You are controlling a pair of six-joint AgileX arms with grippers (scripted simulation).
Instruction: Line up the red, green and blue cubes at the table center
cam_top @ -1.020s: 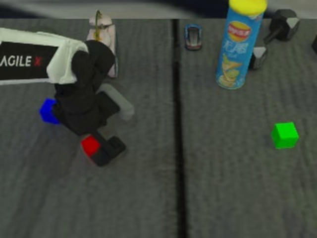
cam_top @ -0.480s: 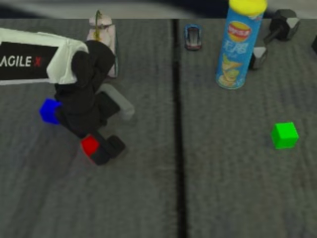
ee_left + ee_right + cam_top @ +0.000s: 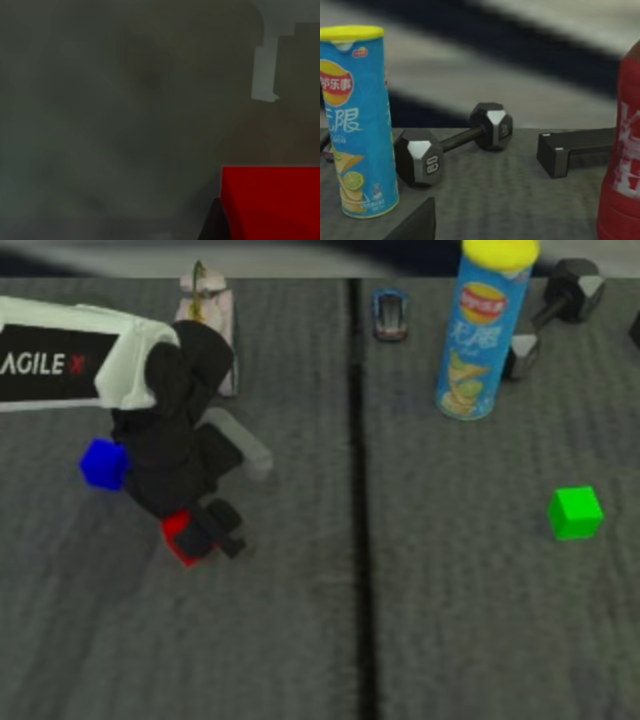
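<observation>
Left gripper [image 3: 203, 533] clamps the red cube [image 3: 181, 537] well left of the black seam [image 3: 357, 490]; blue cube [image 3: 103, 463] sits farther left, green cube [image 3: 575, 512] far right.

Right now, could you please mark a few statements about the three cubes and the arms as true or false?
1. The left gripper is at the red cube, on the table's left half. True.
2. The green cube lies left of the black seam. False: it lies far to the right of it.
3. The blue cube is stacked on the red cube. False: it sits on the table beside the left arm, apart from the red one.
4. The chip can stands upright on the right half. True.
5. The right arm reaches over the green cube. False: no right arm shows in the top view.
</observation>
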